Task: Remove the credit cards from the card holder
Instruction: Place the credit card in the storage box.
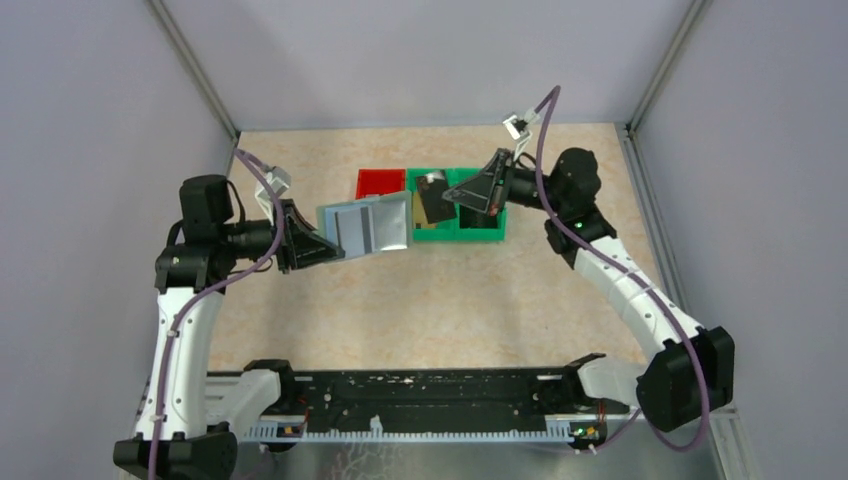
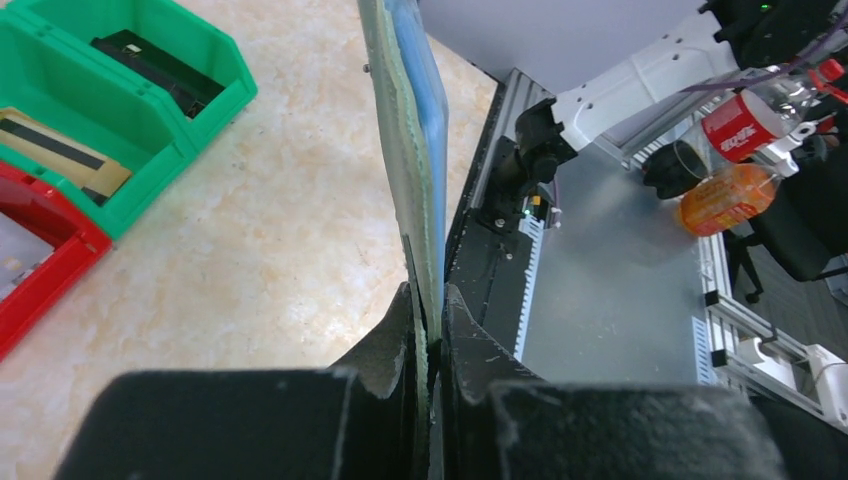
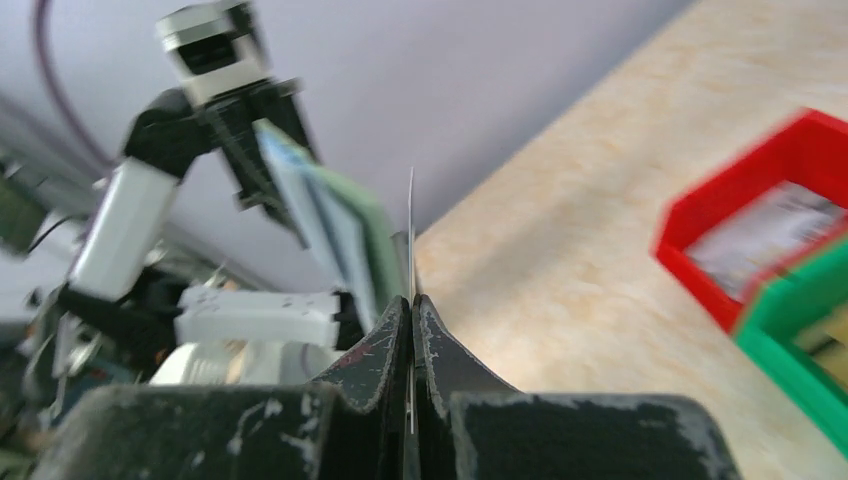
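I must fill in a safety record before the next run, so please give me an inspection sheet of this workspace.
surface: beige marbled table; no spill seen.
job's things: holder held open in the air; one dark card out of it, above the green bin.
clutter: red bin and green bin, flat items inside.
grippers: left pincer shut on holder; right pincer shut on card.
cables: purple cables in loose loops; no snag seen.
surroundings: grey walls; bottles off the table.

Holder (image 2: 400, 170) edge looks fuzzy, felt-like; green bin (image 2: 190, 140) glossy plastic; worktop (image 2: 260, 240) smooth, marbled; right hand (image 3: 412, 310) matt, scuffed.
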{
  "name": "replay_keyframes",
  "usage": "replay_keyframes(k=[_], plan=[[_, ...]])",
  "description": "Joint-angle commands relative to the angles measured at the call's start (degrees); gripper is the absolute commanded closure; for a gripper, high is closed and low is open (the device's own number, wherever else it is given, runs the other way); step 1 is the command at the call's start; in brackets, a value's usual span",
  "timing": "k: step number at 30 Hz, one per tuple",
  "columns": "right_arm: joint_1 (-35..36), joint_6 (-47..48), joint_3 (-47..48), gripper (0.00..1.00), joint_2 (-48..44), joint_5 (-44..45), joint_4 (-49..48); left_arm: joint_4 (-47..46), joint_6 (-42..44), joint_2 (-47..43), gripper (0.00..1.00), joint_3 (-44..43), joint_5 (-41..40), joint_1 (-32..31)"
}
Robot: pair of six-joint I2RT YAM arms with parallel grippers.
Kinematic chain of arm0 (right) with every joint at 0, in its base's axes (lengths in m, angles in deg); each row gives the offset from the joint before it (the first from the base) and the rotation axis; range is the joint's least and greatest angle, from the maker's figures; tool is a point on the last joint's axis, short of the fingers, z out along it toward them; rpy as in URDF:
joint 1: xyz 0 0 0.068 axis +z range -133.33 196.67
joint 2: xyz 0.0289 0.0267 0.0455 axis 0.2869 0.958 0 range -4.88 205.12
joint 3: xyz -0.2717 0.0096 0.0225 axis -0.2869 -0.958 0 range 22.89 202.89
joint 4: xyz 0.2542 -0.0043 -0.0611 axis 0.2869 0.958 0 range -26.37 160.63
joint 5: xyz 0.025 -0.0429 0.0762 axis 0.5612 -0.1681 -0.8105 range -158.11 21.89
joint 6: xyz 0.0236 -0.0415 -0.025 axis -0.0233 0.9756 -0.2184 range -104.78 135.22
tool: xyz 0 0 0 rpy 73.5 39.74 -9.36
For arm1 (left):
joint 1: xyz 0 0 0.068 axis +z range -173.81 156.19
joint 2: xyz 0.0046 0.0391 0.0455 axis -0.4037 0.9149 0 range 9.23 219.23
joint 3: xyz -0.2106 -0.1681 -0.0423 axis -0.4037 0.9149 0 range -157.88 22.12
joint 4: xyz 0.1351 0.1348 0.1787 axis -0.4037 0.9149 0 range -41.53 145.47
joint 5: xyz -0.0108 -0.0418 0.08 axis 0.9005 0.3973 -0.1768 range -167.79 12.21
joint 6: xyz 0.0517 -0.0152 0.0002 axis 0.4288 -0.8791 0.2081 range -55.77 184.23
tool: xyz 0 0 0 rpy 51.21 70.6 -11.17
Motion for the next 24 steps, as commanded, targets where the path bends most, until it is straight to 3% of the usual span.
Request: replay_keyframes(k=[1, 4, 10, 15, 24], plan=[[-8.75, 9.38, 0.74, 1.00, -1.89, 3.33, 19.02, 6.58, 10.37, 1.17, 1.00, -2.66, -1.87, -0.10], [-12.52, 15.97, 0.77, 1.00, -0.45, 11.45, 28.23, 9.93, 16.16, 1.82, 1.00, -2.37, -3.10, -0.08], [-13.99, 20.96, 2.30, 1.00, 9.33, 23.31, 31.49, 14.69, 30.17, 4.07, 1.00, 1.21, -10.37, -0.13], [-13.94, 21.87, 6.37, 1.00, 19.04, 26.18, 31.45, 14.86, 38.69, 8.11, 1.00, 5.79, -18.25, -0.91], [-13.50, 21.84, 14.10, 1.00, 31.09, 28.32, 30.79, 11.34, 47.61, 18.51, 1.00, 10.74, -37.45, -12.93]])
